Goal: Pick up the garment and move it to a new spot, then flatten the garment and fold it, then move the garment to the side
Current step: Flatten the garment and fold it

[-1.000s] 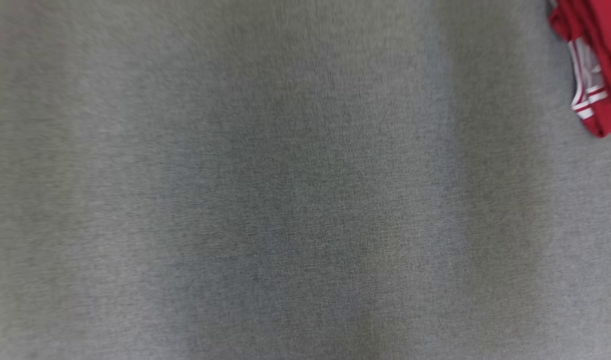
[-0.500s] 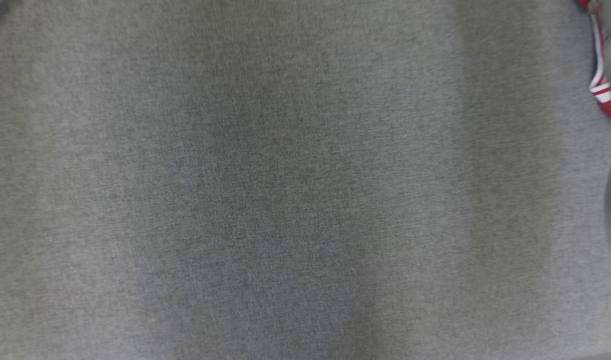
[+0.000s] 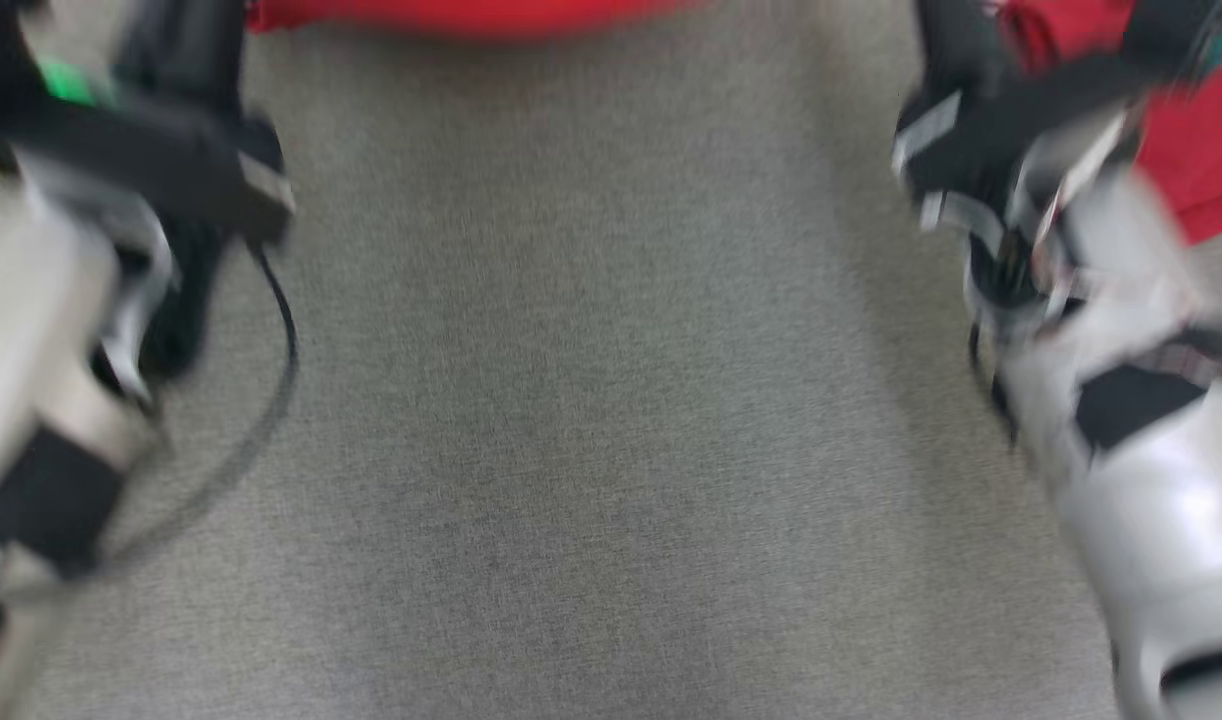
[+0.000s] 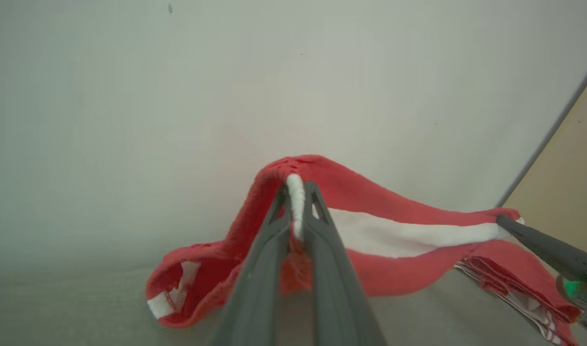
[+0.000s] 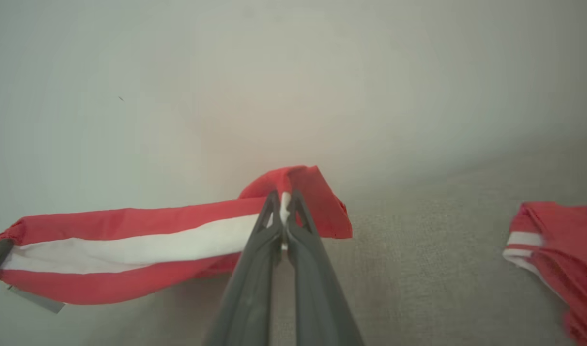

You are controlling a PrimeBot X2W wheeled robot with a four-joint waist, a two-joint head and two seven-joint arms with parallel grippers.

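Observation:
The garment [image 4: 370, 197] is red with a broad white stripe, and it hangs stretched between my two grippers above the grey surface. My left gripper [image 4: 298, 185] is shut on one end of its striped edge. At the other end, my right gripper [image 5: 284, 197] is shut on the garment [image 5: 130, 240]. The right gripper's finger [image 4: 538, 242] shows in the left wrist view, pinching the far end. In the blurred head view the garment [image 3: 451, 12] is a red band along the top edge, with my left arm [image 3: 121, 200] and right arm [image 3: 1071, 300] at the sides.
The grey fabric surface [image 3: 611, 400] spreads under and between the arms. A second red piece with white stripes [image 5: 557, 240] lies on it to the right. A pale wall [image 4: 226, 72] stands behind, with a tan panel [image 4: 572, 182] at the right.
The head view has shifted, so the camera has moved. Both arms and the red band of garment now show, where there was mostly bare grey surface before.

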